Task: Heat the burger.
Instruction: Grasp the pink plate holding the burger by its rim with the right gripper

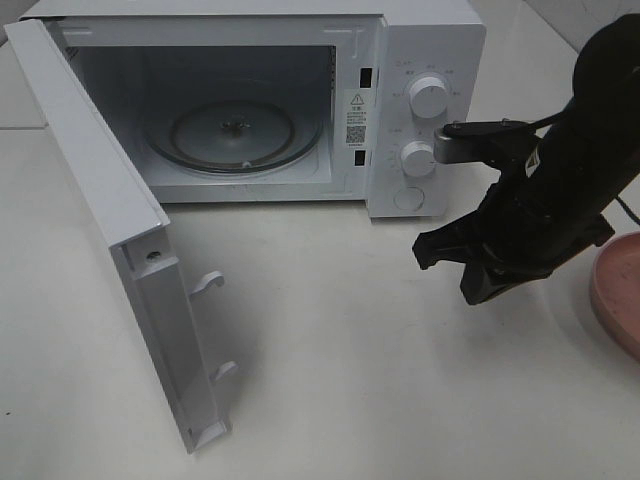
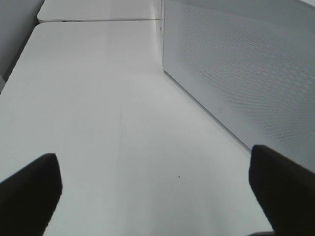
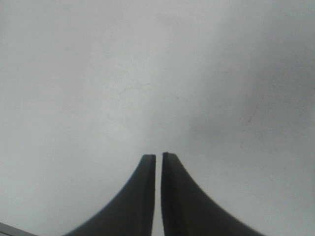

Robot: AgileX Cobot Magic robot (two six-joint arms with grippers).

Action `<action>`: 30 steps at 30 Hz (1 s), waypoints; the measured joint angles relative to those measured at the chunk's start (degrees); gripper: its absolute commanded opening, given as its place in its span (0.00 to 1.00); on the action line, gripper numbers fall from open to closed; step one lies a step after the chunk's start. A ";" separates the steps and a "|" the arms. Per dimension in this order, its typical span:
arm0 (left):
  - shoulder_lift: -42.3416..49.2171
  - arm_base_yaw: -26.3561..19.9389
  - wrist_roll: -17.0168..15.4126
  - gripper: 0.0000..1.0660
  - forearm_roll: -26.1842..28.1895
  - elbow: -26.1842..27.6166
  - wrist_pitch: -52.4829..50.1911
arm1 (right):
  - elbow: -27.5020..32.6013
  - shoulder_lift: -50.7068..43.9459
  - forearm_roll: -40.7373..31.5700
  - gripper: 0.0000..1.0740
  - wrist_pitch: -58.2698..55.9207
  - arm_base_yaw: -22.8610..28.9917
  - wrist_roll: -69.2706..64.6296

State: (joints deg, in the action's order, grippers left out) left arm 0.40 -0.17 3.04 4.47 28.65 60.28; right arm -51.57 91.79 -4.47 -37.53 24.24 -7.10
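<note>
The burger is not in any view. The white microwave (image 1: 420, 60) stands at the back with its door (image 1: 110, 220) swung wide open to the left; only the glass turntable (image 1: 235, 135) lies inside. My right gripper (image 1: 450, 270) hangs low over the table in front of the microwave's control knobs (image 1: 428, 98). In the right wrist view the right gripper (image 3: 158, 160) is shut on nothing, with bare table beneath. My left gripper (image 2: 152, 196) is open and empty over the table, beside the microwave's perforated side wall (image 2: 236, 73). It does not show in the exterior view.
A round pink plate (image 1: 618, 295) lies at the right edge, partly cut off and partly behind my right arm; the part that shows is bare. The open door juts toward the front left. White table (image 1: 330, 380) lies in front of the microwave.
</note>
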 measured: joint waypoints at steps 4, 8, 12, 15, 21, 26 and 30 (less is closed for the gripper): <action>0.00 0.00 0.00 0.92 0.00 0.00 0.00 | -2.58 0.00 2.41 0.12 -4.47 -0.06 0.29; 0.00 0.00 0.00 0.92 0.00 0.00 0.00 | -4.87 0.00 4.47 0.22 -9.05 -0.46 1.49; 0.00 0.00 0.00 0.92 0.00 0.00 0.00 | -5.61 -0.06 5.16 0.51 -12.43 -3.38 2.29; 0.00 0.00 0.00 0.92 0.00 0.00 0.00 | -5.73 -0.06 6.07 0.70 -13.64 -5.61 4.01; 0.00 0.00 0.00 0.92 0.00 0.00 0.00 | -5.73 -0.06 9.74 0.91 -15.47 -8.77 4.93; 0.00 0.00 0.00 0.92 0.00 0.00 0.00 | -5.73 -0.06 12.89 0.89 -16.44 -11.86 5.04; 0.00 0.00 0.00 0.92 0.00 0.00 0.00 | -5.73 -0.06 13.98 0.88 -16.27 -14.09 5.04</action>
State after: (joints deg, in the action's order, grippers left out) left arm 0.40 -0.17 3.04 4.47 28.65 60.28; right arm -57.30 91.73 9.51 -53.80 10.14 -2.06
